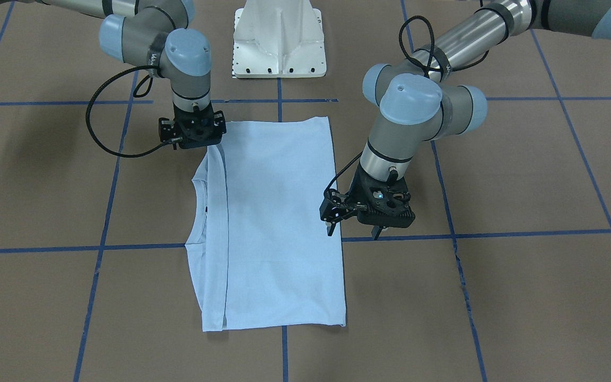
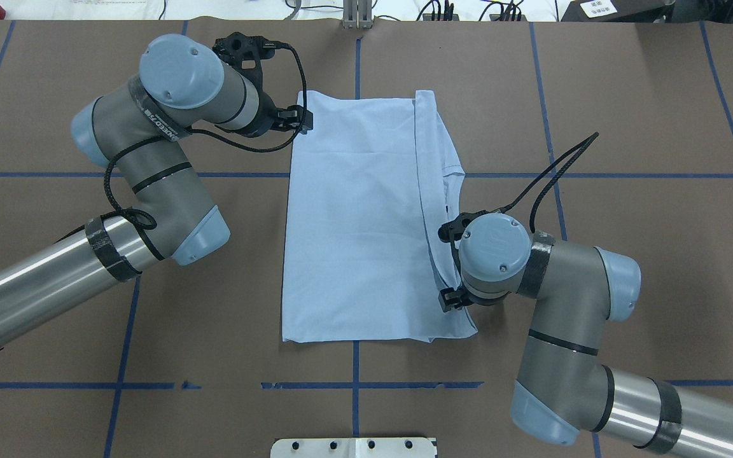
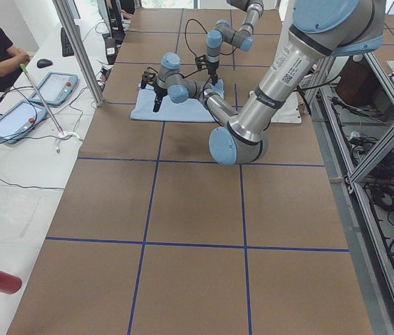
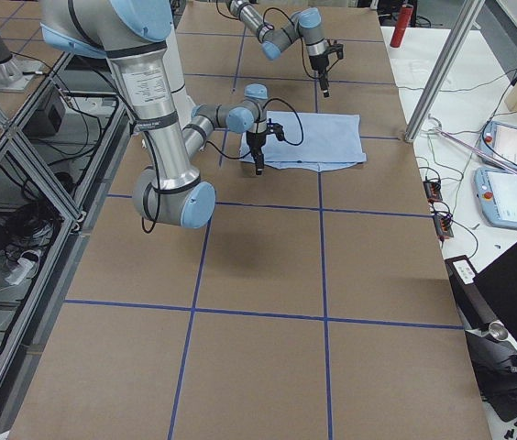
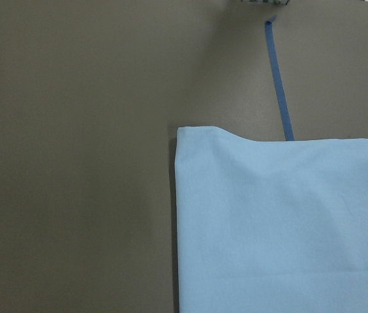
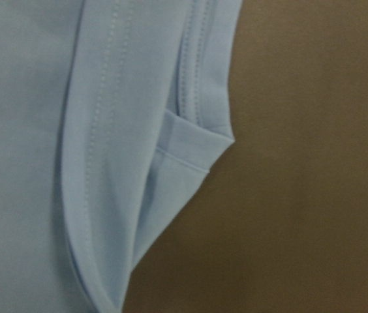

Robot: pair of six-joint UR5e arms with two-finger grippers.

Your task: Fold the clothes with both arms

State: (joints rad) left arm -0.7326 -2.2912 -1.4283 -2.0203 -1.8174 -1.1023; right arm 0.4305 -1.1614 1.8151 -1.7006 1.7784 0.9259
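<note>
Overhead exterior view: a pale blue T-shirt (image 2: pixel 354 216) lies flat on the brown tabletop (image 2: pixel 627 127), already folded into a rectangle whose long axis runs straight away from the robot. Its smooth folded edge is on the robot's left. The collar (image 2: pixel 454 173) and layered sleeve seams line the long edge on the robot's right.

The left gripper (image 1: pixel 353 232) hangs above the left long edge, towards the far corner. Its jaws are spread wide apart and hold nothing. The right gripper (image 1: pixel 193 131) sits over the opposite long edge, near the corner closest to the robot. Its jaws are parted too; no cloth looks lifted there.

The two grippers stand diagonally across the shirt, each nearer its own long side, with the cloth lying inward from both. A likely next fold brings one short end over to the other, which would need both arms on the same end. The left arm is nearer the far end, the right arm nearer the close one.
</note>
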